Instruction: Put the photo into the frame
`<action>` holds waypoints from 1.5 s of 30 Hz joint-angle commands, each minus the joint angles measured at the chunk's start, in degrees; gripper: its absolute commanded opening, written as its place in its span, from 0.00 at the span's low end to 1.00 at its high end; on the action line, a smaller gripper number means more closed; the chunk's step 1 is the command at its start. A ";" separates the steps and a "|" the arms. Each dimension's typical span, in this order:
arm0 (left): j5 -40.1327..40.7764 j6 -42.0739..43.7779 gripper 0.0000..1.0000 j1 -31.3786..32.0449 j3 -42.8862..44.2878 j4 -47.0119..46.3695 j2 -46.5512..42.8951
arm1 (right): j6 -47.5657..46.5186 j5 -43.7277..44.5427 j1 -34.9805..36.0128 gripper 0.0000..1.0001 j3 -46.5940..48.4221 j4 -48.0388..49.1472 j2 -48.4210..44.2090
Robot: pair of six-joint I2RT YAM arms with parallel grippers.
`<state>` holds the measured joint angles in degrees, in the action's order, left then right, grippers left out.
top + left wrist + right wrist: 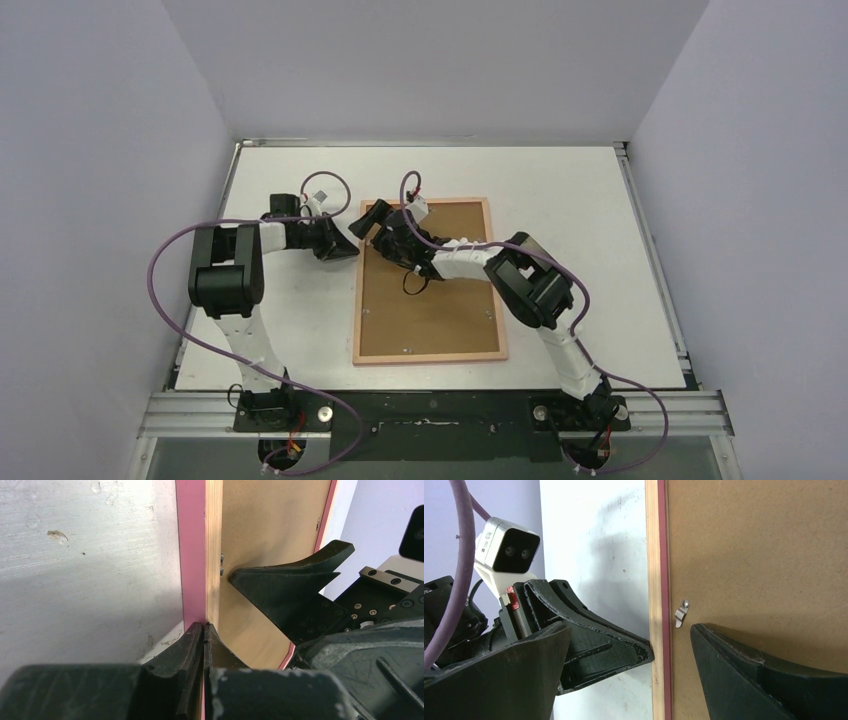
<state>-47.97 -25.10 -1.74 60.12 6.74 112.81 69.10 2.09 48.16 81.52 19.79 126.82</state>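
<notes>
Black fingers of the left gripper (pixel 204 626) are clenching shut, their tips butting from outside against the left rail of the frame (pixel 430 356). The right gripper (pixel 630 630) is hanging spread wide astride that same rail, one finger over the brown backing board (pixel 430 310) beside a metal clip (pixel 680 613). The frame is lying face down on the white table (pixel 580 180).

On the table (pixel 600 250) lies the frame (pixel 430 356), backing board (pixel 430 315) in it, left gripper (pixel 352 252) at its left edge, right gripper (pixel 385 228) straddling that edge.

Left tool (pixel 205 627) clamped, right tool (pixel 631 630) spread wide
</notes>
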 commanded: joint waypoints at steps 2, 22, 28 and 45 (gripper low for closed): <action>5.34 1.37 0.00 1.21 -2.11 2.92 0.29 | 1.36 1.74 1.49 0.95 -0.72 -2.07 -4.07; 5.09 1.64 0.00 1.12 -2.37 2.58 0.82 | 0.55 0.06 1.50 0.95 5.92 -6.80 0.48; 4.91 1.55 0.00 1.17 -2.21 2.55 0.85 | 0.33 -0.36 1.58 0.94 7.63 -7.50 1.71; 4.64 1.60 0.00 1.15 -2.22 2.42 0.99 | 0.58 -0.63 1.58 0.94 8.39 -7.76 3.23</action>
<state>-47.64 -25.32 -1.63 59.72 6.17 112.55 69.93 1.45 49.23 88.75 11.84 129.23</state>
